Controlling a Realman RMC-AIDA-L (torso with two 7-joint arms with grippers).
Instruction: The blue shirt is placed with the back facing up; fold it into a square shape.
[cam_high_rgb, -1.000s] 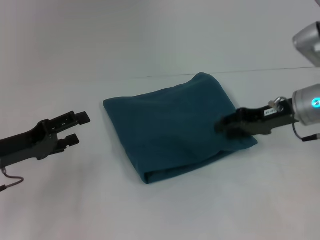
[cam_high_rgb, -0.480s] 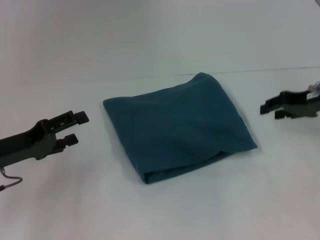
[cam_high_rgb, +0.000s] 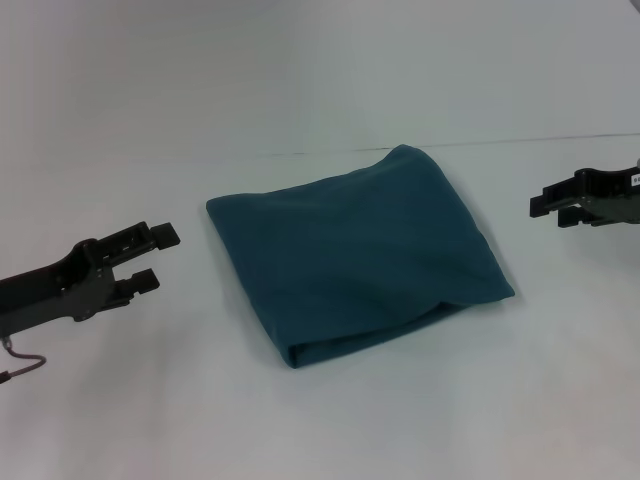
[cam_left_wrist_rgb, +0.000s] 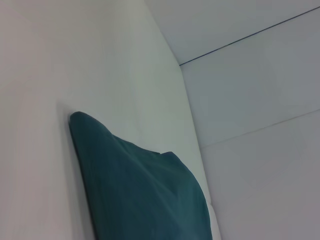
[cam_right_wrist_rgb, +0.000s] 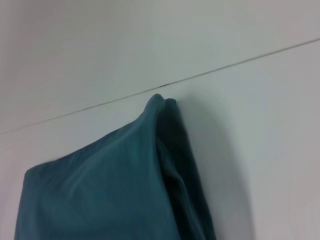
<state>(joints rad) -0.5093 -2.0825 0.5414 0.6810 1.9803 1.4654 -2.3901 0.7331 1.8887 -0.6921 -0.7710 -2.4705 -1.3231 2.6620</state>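
Black right gripper (cam_high_rgb: 548, 208) pulled right, clear of folded dark teal-blue knit shirt (cam_high_rgb: 355, 250) — jaws released; black left gripper (cam_high_rgb: 152, 255) unmoved, parted.

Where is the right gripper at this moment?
In the head view the right gripper hangs open at the frame's right edge, clear of the folded blue shirt, opposite the left gripper.

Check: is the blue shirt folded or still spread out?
Folded: the blue shirt lies as a compact, roughly square stack with layered edges, no sleeves showing, untouched by either gripper.
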